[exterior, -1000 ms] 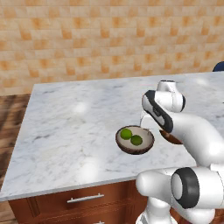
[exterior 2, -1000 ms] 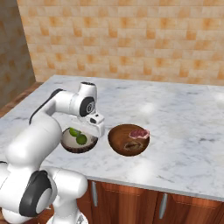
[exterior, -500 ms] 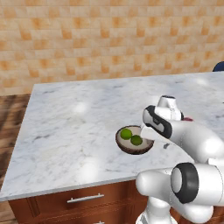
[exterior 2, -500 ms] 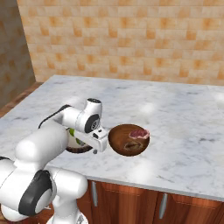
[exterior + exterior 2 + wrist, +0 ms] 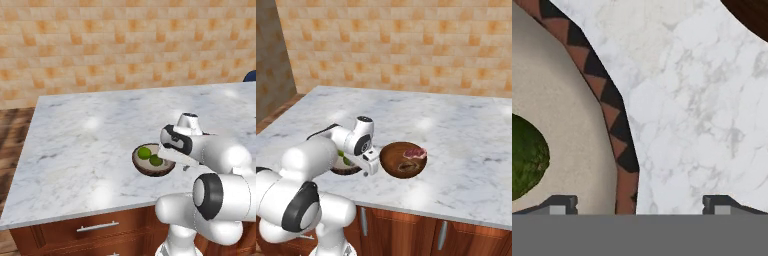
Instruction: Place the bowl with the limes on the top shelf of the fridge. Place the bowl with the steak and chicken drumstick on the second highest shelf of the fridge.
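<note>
The tabletop (image 5: 90, 145) is white marble with soft grey veins. It is wide and shiny, with bright spots of light on it. Under its front edge are brown wooden drawers (image 5: 95, 231) with silver handles. Behind it stands a wall (image 5: 125, 45) of orange and tan tiles. In the left base view, a strip of wooden floor (image 5: 12, 135) shows at 9 o'clock.

The bowl with the limes (image 5: 153, 160) sits on the tabletop, near the front edge. It is dark brown outside and pale inside, with two green limes (image 5: 150, 155) in it. The white arm bends down low over the bowl's side.

The left base view shows both limes well, and a bit of something dark blue (image 5: 250, 76) at the 3 o'clock edge. The right base view shows a second bowl (image 5: 403, 159), all reddish-brown, just beside the first one at its 3 o'clock. The steak (image 5: 415, 151) lies in it, pinkish-red, at the far rim. A small brownish bit lower in that bowl may be the chicken drumstick (image 5: 405, 165), but it is too small to be sure. In this view the arm hides most of the lime bowl.

The hand view is very close. The claw (image 5: 639, 205) is spread wide, with one tip over the pale inside of the lime bowl and the other over bare marble, so the bowl's rim runs between them. The rim has a pattern of dark and brown triangles. One lime peeks in at 9 o'clock. A dark brown curve at 1 o'clock is the other bowl's edge.
</note>
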Available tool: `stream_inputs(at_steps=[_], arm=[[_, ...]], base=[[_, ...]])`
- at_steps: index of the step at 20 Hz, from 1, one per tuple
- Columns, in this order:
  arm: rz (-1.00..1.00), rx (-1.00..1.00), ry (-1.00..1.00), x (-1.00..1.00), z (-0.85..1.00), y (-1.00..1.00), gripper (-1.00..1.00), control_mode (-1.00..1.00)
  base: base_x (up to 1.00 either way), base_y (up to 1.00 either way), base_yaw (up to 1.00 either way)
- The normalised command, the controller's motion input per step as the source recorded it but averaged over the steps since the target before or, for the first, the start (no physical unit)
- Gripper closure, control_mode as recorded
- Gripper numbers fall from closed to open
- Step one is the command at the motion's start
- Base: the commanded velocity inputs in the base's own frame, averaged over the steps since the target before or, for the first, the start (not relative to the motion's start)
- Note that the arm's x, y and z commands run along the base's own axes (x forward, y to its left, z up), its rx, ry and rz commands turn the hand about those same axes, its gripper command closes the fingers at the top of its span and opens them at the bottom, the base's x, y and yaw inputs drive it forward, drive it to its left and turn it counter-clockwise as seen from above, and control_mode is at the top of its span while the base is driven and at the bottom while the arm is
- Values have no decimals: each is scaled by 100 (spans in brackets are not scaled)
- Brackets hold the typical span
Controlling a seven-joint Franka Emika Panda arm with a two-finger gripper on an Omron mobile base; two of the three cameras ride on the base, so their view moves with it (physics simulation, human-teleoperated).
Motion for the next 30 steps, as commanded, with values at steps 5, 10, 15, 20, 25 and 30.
stream_inputs(at_steps=[5, 10, 15, 20, 25, 30], arm=[[-8, 0, -3, 26, -15, 14, -100, -100], [-9, 0, -10, 23, -27, 14, 100, -100], [0, 0, 0, 0, 0, 0, 100, -100], [0, 0, -6, -28, 7, 0, 100, -100], [0, 0, -19, -70, 59, 0, 100, -100], [0, 0, -22, -99, 92, 0, 100, -100]], base=[[0, 0, 0], [0, 0, 0], [0, 0, 0], [0, 0, 0], [0, 0, 0], [0, 0, 0]])
